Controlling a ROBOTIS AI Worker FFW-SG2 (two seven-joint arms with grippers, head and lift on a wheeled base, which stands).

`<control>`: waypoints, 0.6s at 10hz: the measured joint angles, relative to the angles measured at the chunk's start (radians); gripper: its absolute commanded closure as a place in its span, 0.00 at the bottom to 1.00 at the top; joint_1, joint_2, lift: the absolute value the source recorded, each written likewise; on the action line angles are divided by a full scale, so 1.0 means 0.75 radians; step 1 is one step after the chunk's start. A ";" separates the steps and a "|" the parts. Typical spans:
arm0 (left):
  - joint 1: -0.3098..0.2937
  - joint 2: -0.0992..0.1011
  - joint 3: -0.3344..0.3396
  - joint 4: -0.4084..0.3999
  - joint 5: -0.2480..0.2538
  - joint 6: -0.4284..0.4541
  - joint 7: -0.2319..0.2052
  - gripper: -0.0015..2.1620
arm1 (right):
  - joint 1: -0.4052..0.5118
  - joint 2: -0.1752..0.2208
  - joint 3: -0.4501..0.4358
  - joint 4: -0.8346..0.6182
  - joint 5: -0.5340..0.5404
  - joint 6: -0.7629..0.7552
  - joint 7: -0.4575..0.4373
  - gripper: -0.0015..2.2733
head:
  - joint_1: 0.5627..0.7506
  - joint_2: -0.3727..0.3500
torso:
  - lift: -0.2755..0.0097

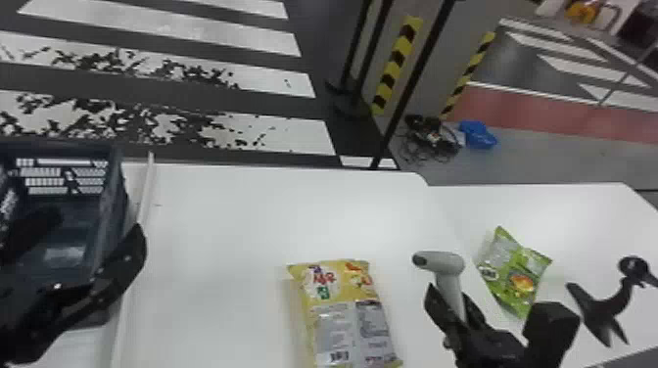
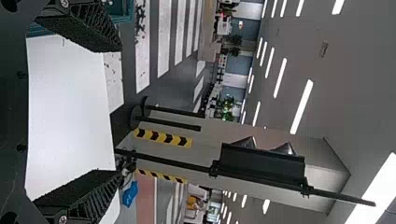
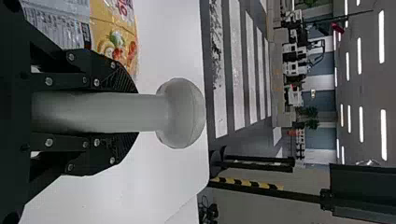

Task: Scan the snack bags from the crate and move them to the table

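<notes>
Head view: right claw [image 1: 448,293] clamped on the scanner [image 1: 443,263]; left claw [image 1: 96,221], fingers apart, at the crate [image 1: 110,195]. Yellow bag [image 1: 342,303] lies on the surface [image 1: 220,220], code [image 1: 339,356] up; green bag [image 1: 514,274] right of the scanner. Advised: angle the nose [image 1: 420,259] squarely at the code, held steady, off the bag.

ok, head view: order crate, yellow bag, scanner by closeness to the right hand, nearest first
1. Scanner: held in the right hand.
2. Yellow bag: on the table, left of that hand.
3. Crate: far left.
</notes>
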 measured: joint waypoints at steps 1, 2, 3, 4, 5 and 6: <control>0.006 -0.004 0.002 0.000 -0.001 -0.003 0.003 0.03 | 0.061 0.022 0.025 -0.028 -0.006 -0.037 0.000 0.99 | 0.70 0.04 | 0.63; 0.007 -0.008 0.002 0.000 -0.003 -0.004 0.009 0.03 | 0.134 0.048 0.050 -0.060 -0.011 -0.095 0.000 0.99 | 0.70 0.05 | 0.63; 0.005 -0.010 -0.002 -0.001 -0.007 -0.006 0.019 0.03 | 0.200 0.063 0.073 -0.081 -0.012 -0.158 -0.002 0.99 | 0.70 0.07 | 0.63; -0.001 -0.012 -0.005 0.000 -0.010 -0.007 0.021 0.03 | 0.272 0.074 0.105 -0.092 -0.009 -0.241 -0.015 0.99 | 0.70 0.08 | 0.63; -0.006 -0.012 -0.005 0.005 -0.010 -0.010 0.021 0.03 | 0.333 0.092 0.150 -0.093 0.008 -0.321 -0.021 0.99 | 0.70 0.10 | 0.63; -0.010 -0.012 -0.006 0.011 -0.010 -0.014 0.021 0.03 | 0.373 0.102 0.202 -0.082 0.039 -0.386 -0.029 0.99 | 0.70 0.11 | 0.63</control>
